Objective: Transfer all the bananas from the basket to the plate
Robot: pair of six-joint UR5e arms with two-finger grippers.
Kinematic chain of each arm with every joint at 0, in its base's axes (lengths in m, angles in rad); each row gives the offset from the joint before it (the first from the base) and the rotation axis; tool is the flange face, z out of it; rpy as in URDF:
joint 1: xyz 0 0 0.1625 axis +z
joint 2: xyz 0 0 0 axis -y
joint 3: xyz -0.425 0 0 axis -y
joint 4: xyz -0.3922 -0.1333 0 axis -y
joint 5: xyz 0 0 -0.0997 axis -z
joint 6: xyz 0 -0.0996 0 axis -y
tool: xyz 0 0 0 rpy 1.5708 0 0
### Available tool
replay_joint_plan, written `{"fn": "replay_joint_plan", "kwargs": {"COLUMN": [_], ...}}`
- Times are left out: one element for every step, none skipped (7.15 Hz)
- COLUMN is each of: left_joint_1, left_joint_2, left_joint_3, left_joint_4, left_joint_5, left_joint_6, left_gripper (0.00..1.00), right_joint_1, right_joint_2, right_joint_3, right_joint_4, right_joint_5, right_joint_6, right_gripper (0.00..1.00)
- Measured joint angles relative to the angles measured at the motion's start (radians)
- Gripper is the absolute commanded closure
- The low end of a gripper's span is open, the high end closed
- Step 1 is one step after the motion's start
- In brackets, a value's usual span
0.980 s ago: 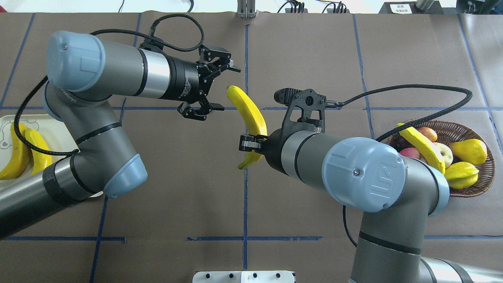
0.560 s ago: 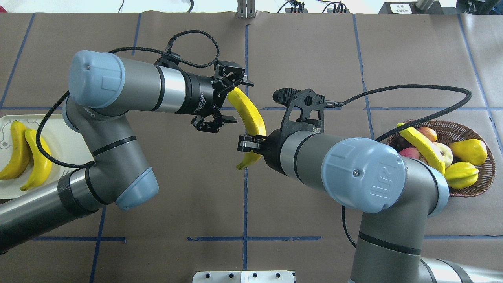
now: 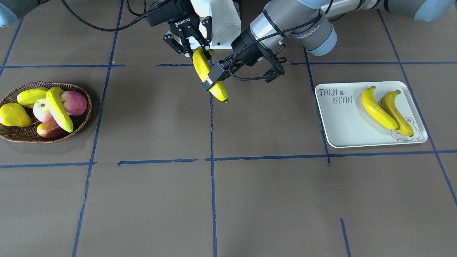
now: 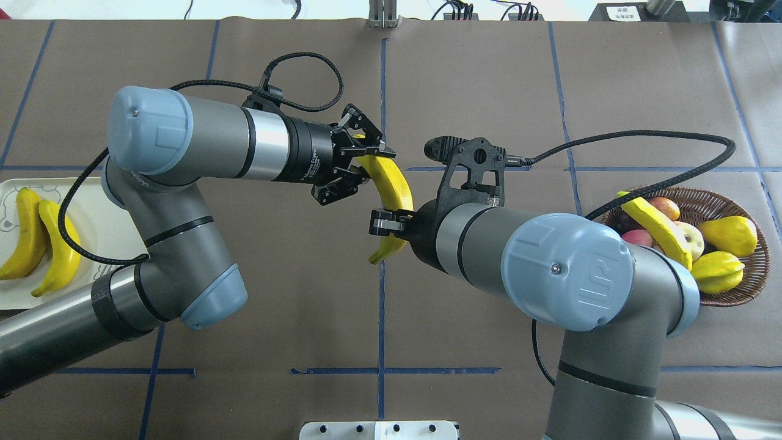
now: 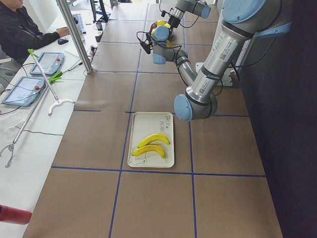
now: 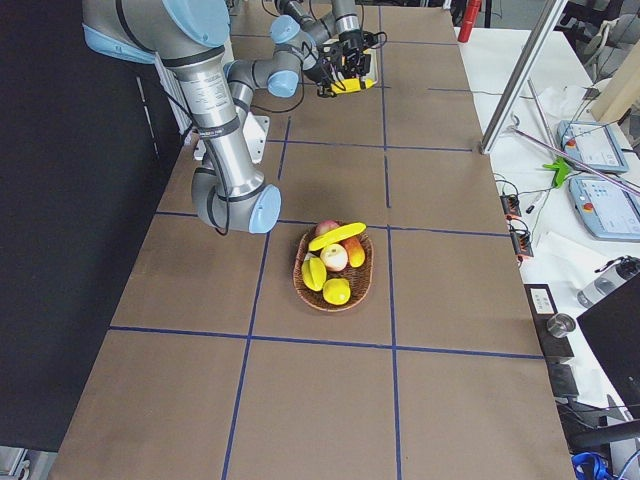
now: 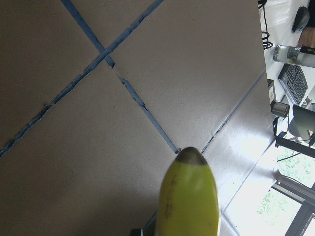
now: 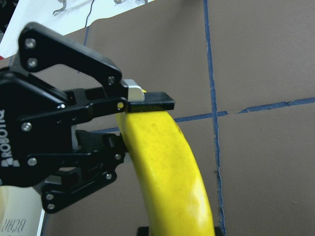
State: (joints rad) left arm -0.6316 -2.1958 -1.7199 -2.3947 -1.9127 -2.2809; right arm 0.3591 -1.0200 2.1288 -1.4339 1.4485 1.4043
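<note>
My right gripper (image 4: 391,221) is shut on the near part of a yellow banana (image 4: 391,183) and holds it above the table's middle. My left gripper (image 4: 374,164) is shut on the same banana's far end, one finger on each side. The right wrist view shows a left finger pad (image 8: 147,102) lying on the banana (image 8: 167,172). Its dark tip shows low in the left wrist view (image 7: 189,196). One more banana (image 4: 657,229) lies across the wicker basket (image 4: 742,293) at the right. Two bananas (image 4: 27,235) (image 4: 58,247) lie on the white plate (image 4: 104,232) at the left.
The basket also holds a yellow pear (image 4: 730,235), a yellow-green fruit (image 4: 718,272) and apples (image 4: 690,238). In the front-facing view the plate (image 3: 342,125) is on the right and the basket (image 3: 21,137) on the left. Blue tape lines cross the brown table.
My left gripper has moved right from beside the banana onto its far end, and its fingers have narrowed on it. The right arm and the banana have stayed put.
</note>
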Motion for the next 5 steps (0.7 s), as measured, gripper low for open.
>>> {"fn": "replay_joint_plan", "kwargs": {"left_joint_1": [-0.004, -0.011, -0.018, -0.03, -0.06], "left_joint_2": [0.001, 0.004, 0.011, 0.035, 0.08], "left_joint_3": [0.0, 0.0, 0.001, -0.003, -0.017], "left_joint_4": [0.0, 0.001, 0.005, 0.029, 0.096], "left_joint_5": [0.0, 0.0, -0.001, -0.009, -0.048], "left_joint_6": [0.0, 0.003, 0.021, 0.067, 0.165], "left_gripper": [1.0, 1.0, 1.0, 1.0, 1.0], "right_joint_1": [0.001, 0.003, 0.006, 0.026, 0.08], "right_joint_2": [-0.001, -0.002, -0.004, -0.008, -0.017], "right_joint_3": [0.011, 0.022, 0.038, 0.06, 0.079], "right_joint_4": [0.0, -0.003, -0.007, -0.01, -0.012], "right_joint_5": [0.005, 0.013, 0.028, 0.066, 0.153], "right_joint_6": [-0.001, -0.002, -0.006, -0.01, -0.012], "right_gripper": [0.0, 0.0, 0.0, 0.0, 0.0]}}
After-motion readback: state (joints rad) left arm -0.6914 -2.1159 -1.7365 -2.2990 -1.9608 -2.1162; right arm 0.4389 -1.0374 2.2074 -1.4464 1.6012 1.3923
